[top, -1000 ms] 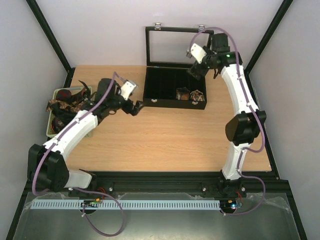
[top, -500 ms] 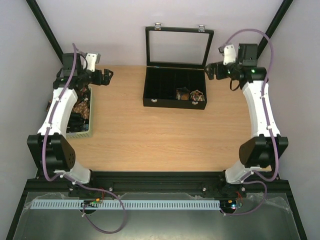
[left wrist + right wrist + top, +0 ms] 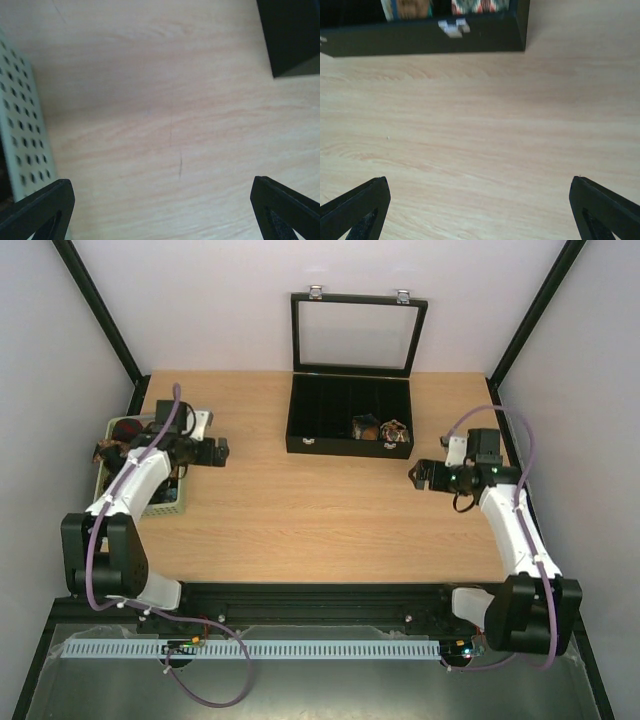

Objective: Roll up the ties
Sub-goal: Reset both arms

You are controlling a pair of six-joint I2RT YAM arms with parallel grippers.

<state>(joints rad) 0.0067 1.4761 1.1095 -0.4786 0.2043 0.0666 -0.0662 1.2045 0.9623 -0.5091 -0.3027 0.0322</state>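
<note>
Done: two rolled ties in box | Remaining: loose ties in basket | left gripper, right gripper: fingers spread wide, empty, above bare table

Matt pale wood table, perforated plastic basket; glass-lidded black box

Left arm and right arm bent low over desk: left claw at 9 o'clock pointing to 3, right claw at 3 o'clock pointing to 9, both spread wide, empty.
</note>
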